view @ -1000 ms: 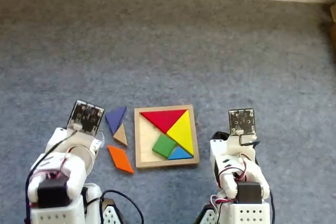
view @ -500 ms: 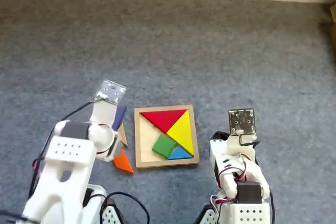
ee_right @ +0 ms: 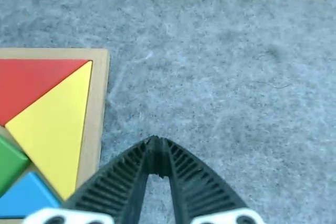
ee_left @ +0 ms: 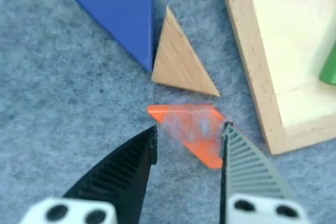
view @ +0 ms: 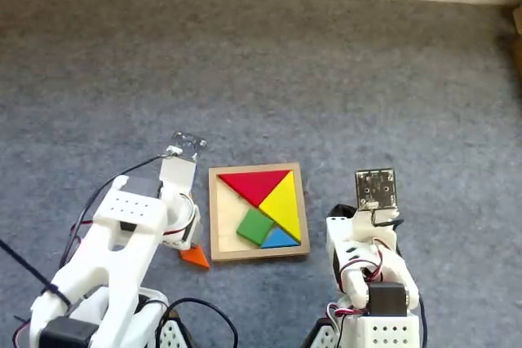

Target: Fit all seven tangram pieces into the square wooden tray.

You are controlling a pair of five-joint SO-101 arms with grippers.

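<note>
Grey bench (view: pixel 326 79) carries the wooden tray (view: pixel 214 226), with red (view: pixel 254 183), yellow (view: pixel 287 204), green (view: pixel 255 226) and light-blue (view: pixel 280 239) pieces seated inside. At its nine o'clock: navy piece (ee_left: pixel 123 9), tan triangle (ee_left: pixel 178 61), orange piece (ee_left: pixel 202 145) straddled by the left pincer (ee_left: pixel 190 128), jaws apart. Right pincer (ee_right: pixel 156 150), three o'clock, is pressed together

Tray (ee_left: pixel 247 51) is pale smooth wood, grain visible; tan triangle (ee_left: pixel 178 64) same bare wood. Orange piece (ee_left: pixel 191 129) painted, matt. Table cover (view: pixel 326 63) is fuzzy grey cloth.
</note>
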